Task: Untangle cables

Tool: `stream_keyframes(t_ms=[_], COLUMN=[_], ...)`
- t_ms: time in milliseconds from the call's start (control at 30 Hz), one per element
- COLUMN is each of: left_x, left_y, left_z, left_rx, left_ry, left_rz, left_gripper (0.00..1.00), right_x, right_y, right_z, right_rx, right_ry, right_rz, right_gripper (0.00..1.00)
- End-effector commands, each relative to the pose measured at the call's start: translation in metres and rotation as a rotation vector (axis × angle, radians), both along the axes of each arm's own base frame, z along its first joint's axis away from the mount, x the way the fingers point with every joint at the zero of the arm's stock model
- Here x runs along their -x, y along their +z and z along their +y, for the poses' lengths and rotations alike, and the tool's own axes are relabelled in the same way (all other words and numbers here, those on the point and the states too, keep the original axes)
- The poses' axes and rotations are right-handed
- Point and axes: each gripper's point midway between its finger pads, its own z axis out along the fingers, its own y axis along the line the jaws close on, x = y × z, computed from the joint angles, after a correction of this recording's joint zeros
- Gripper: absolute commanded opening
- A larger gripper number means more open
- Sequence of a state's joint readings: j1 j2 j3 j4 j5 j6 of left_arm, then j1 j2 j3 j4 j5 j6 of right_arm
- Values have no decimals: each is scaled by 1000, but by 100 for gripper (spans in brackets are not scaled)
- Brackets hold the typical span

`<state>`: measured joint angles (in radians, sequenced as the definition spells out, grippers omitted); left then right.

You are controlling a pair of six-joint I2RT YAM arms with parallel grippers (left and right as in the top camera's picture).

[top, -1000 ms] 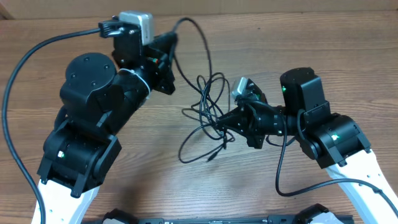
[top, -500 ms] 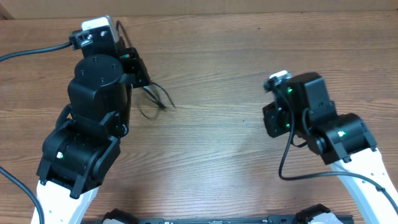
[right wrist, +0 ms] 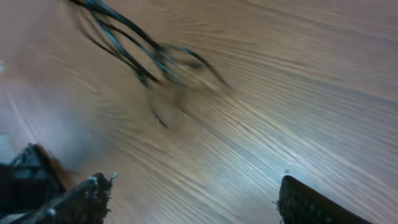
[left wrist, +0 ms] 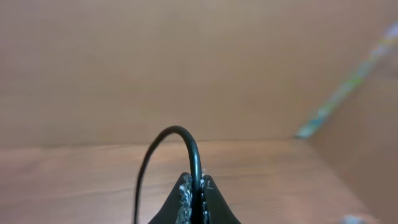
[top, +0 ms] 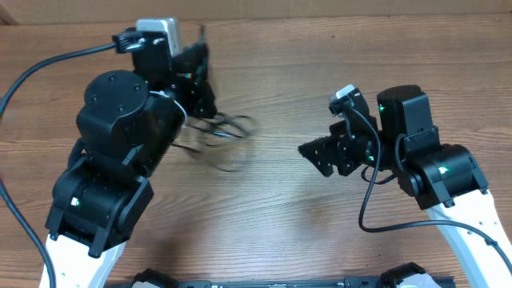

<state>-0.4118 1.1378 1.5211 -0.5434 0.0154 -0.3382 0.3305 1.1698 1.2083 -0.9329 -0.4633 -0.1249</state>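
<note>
**Cables (top: 226, 134) bunched left of centre, overhead view**

Wooden tabletop (top: 280, 240). Left pincer (left wrist: 194, 185), upper left, is closed tight on the cables, with one loop arching above its tips. Right pincer (right wrist: 196, 198), centre-right, is spread wide and holds nothing. The bundle is motion-blurred.

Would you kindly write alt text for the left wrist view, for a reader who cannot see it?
The left gripper is shut on a thin black cable, which arches up out of its grip and drops away to the left. Behind are the wooden table and a plain brown wall.
</note>
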Motion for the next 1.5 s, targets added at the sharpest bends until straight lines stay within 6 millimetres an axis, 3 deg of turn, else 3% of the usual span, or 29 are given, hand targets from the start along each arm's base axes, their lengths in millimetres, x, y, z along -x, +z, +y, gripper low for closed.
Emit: stream_keyframes(t_ms=[0, 333, 700, 900, 1467], left_x=[31, 43, 41, 39, 34], left_y=[36, 58, 66, 66, 81], left_z=[-33, -47, -60, -60, -53], left_rx=[80, 186, 276, 277, 311], left_ry=[-248, -354, -425, -414, -374], left_rz=[-87, -122, -107, -107, -163], left_gripper=[4, 4, 4, 4, 4], right_x=[7, 18, 18, 15, 11], right_y=[19, 25, 0, 5, 3], right_z=[16, 33, 69, 83, 81], right_rx=[-89, -131, -120, -165, -148], right_ry=[86, 225, 329, 371, 352], right_rz=[-21, -57, 3, -21, -33], right_gripper=[93, 100, 97, 95, 88])
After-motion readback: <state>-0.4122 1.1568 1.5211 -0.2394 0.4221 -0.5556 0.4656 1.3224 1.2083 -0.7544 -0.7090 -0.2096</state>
